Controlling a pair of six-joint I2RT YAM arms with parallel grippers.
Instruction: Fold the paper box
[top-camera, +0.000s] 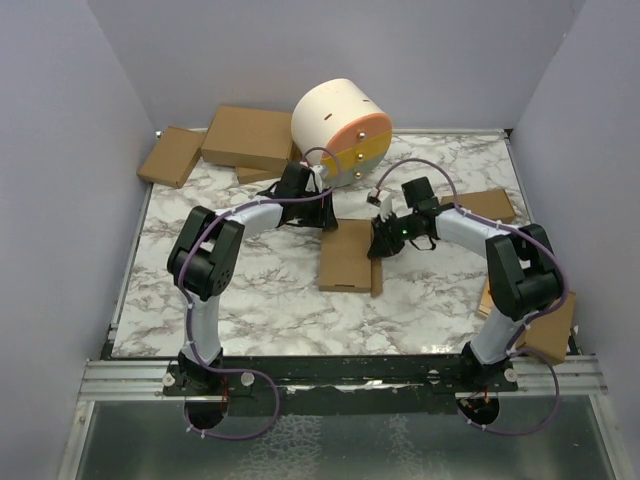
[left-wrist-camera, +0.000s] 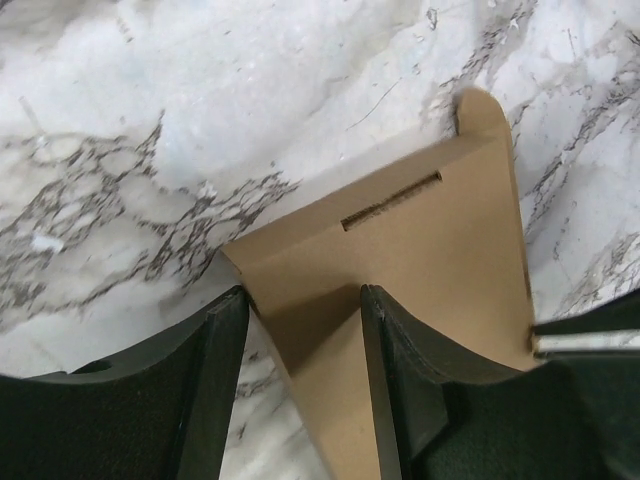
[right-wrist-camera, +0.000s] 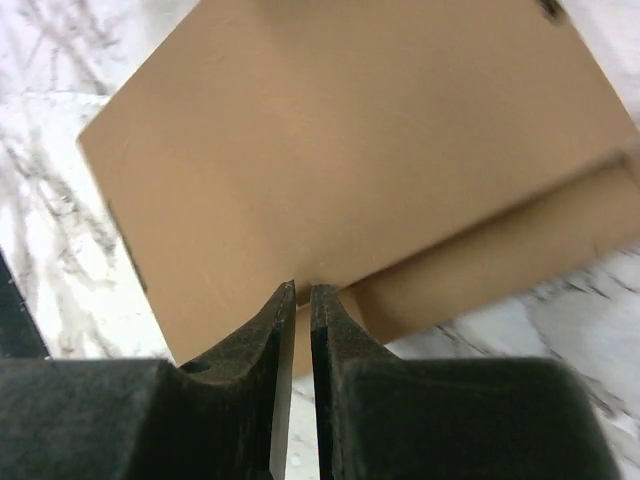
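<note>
The paper box (top-camera: 345, 262) lies flat and folded near the middle of the marble table (top-camera: 260, 310), between the two arms. The left claw (top-camera: 325, 218) sits at its far edge. In the left wrist view this claw (left-wrist-camera: 300, 330) stands about half open, its two fingers (left-wrist-camera: 400, 380) straddling a corner of the box (left-wrist-camera: 430, 260), whose top shows a narrow slit and a rounded tab; whether the fingers touch the cardboard cannot be told. The right claw (top-camera: 380, 245) is at the box's right side. In its own view the claw (right-wrist-camera: 302, 292) is narrowed to a thin gap, tips on the line where the box's (right-wrist-camera: 330, 150) top panel meets a lower flap. Behind stand a white drum (top-camera: 335, 115) and brown cartons (top-camera: 250, 135).
</note>
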